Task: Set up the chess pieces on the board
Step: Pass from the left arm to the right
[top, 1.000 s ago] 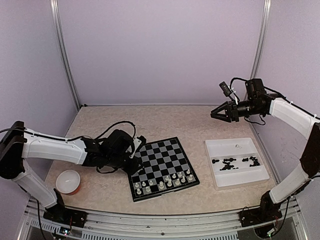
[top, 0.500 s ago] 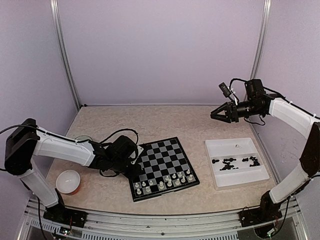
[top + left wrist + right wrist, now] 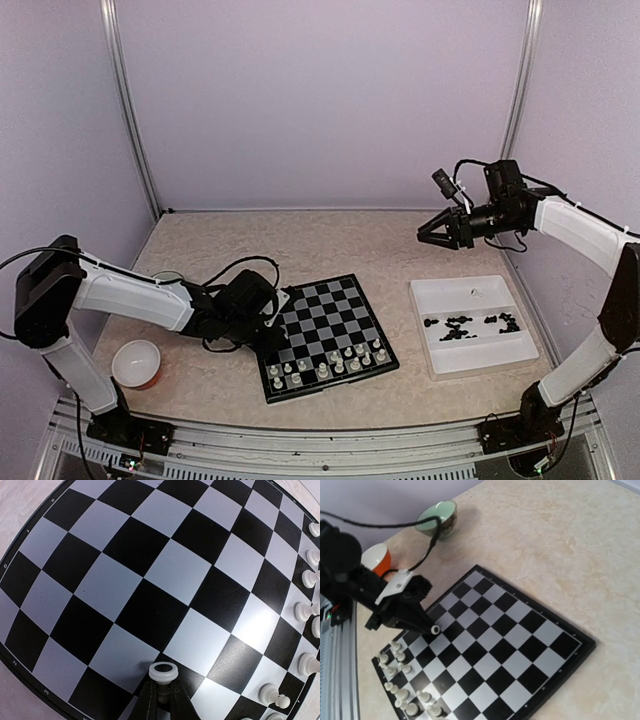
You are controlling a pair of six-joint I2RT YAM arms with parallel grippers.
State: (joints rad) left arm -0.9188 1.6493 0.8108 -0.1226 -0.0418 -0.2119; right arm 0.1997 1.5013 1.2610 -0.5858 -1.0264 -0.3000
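Left jaws are pinched narrow on one cream-white piece [image 3: 163, 672], its ringed top showing just above their tips. The right jaws stand partly open. Under them spreads the beige worktop [image 3: 350, 235]. The left arm [image 3: 130, 300] lies low and nearly level, its wrist at the left edge of the board [image 3: 335, 305], which sits directly beneath and ahead of the left jaws. The right arm [image 3: 575, 225] is lifted high, elbow out to the right, forearm aimed left. A white tray [image 3: 450, 300] lies below the right jaws toward the near side, holding scattered black pieces [image 3: 458, 327]. Rows of cream-white pieces [image 3: 330, 365] stand on the board, right of the left jaws.
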